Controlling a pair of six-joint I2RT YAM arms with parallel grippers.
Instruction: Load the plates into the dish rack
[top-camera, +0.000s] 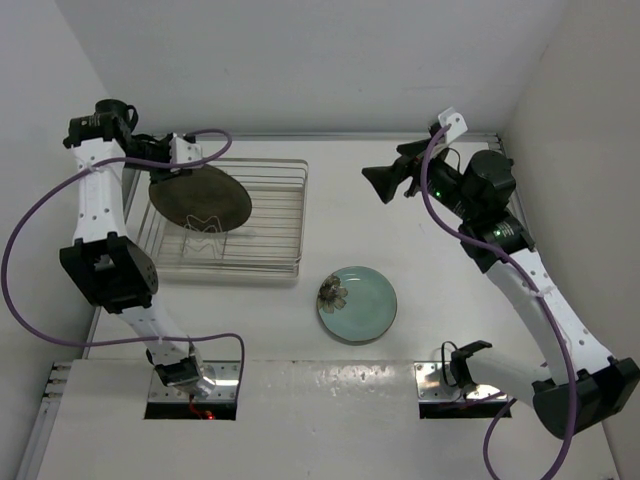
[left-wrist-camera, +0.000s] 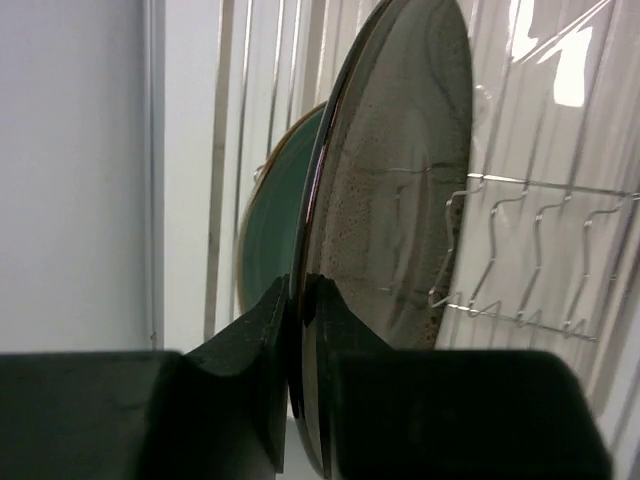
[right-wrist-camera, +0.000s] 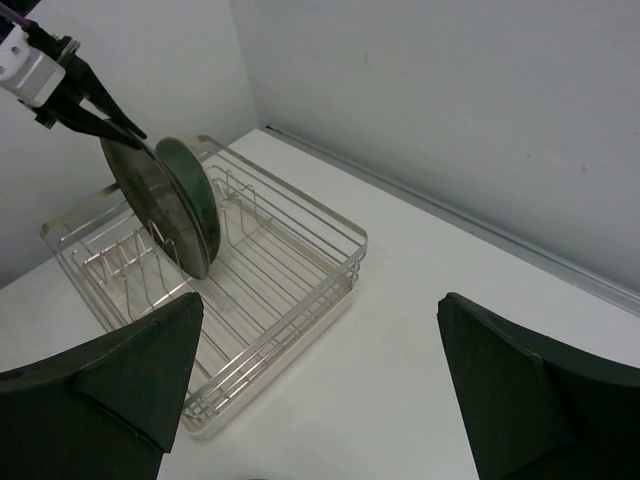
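The brown plate is stood on edge in the rack at the upper left of the top view, with a green plate upright just behind it, though their exact slots cannot be made out. Its top rim is pinched between the narrowly set fingers of the left gripper. The right gripper is held wide open and empty at the upper right, and a second green plate is seen flat on the table below the rack's right end.

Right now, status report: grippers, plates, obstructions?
Left gripper pinching brown plate upright in rack, green plate beside it. Right gripper open, empty. Second green plate flat on table, unobstructed.
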